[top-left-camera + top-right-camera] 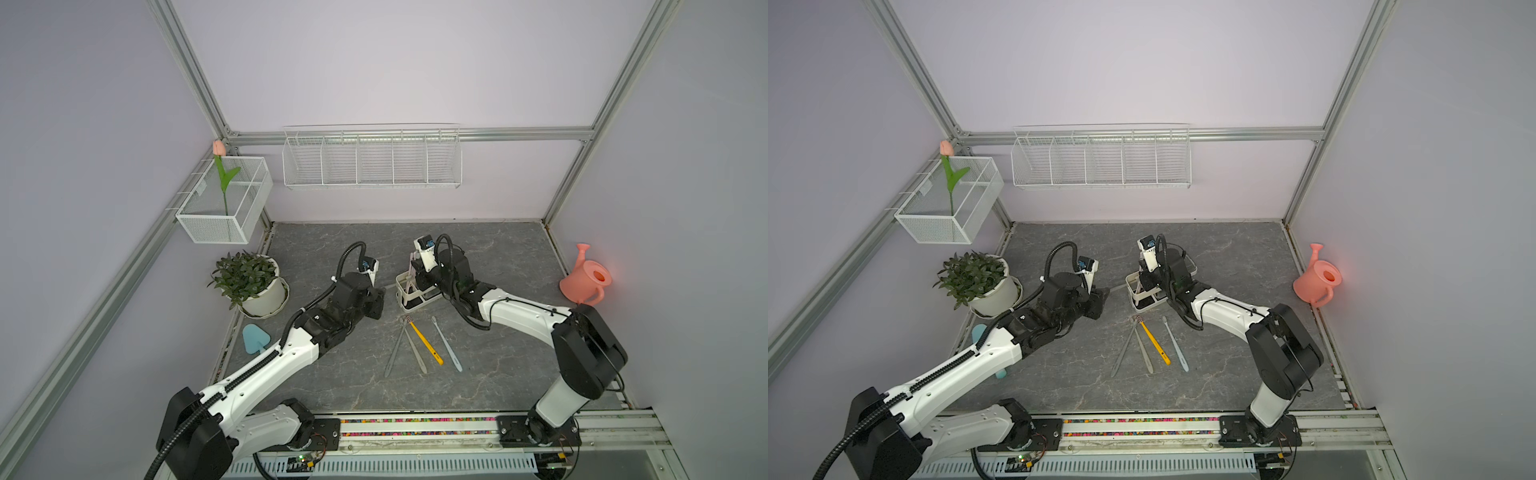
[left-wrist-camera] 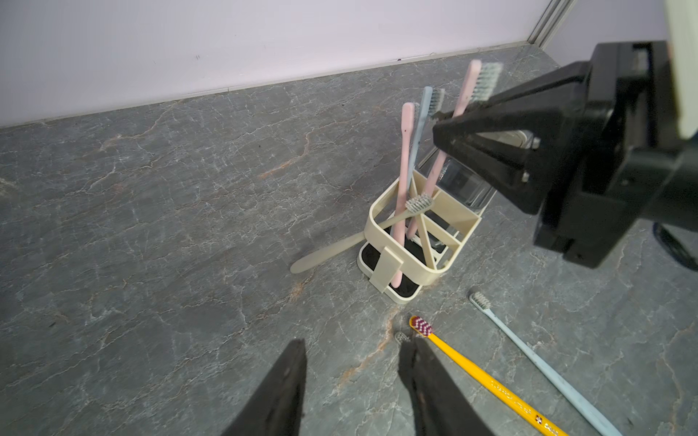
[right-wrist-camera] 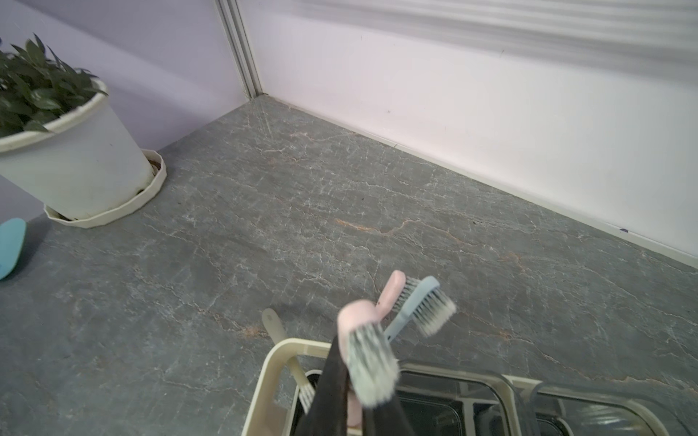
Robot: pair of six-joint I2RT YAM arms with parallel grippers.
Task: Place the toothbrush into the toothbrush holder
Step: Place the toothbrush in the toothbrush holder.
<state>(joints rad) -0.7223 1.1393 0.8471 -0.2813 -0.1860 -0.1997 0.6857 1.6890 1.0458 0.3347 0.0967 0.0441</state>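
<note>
The right fingers (image 2: 491, 126) pinch a pink toothbrush (image 2: 435, 171) just below its head, its lower end inside the holder's (image 2: 386, 268) end compartment. A second pink brush (image 2: 405, 151) and a blue brush (image 2: 422, 120) stand there too. A cream brush (image 2: 328, 251) pokes out sideways onto the surface (image 2: 151, 226). The left fingers (image 2: 289, 389) gape, empty, near a yellow brush (image 2: 476, 373) and a pale brush (image 2: 528, 355).

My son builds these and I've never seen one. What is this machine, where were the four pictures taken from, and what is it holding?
It is two robot arms on one table. Two pictures look down from overhead, almost alike; the other two come from a camera on each arm's wrist. The right claw is shut on a pink toothbrush, its handle reaching down into the cream toothbrush holder. The left claw is open, holding nothing. Four more brushes lie on the table, among them a yellow toothbrush.
</note>
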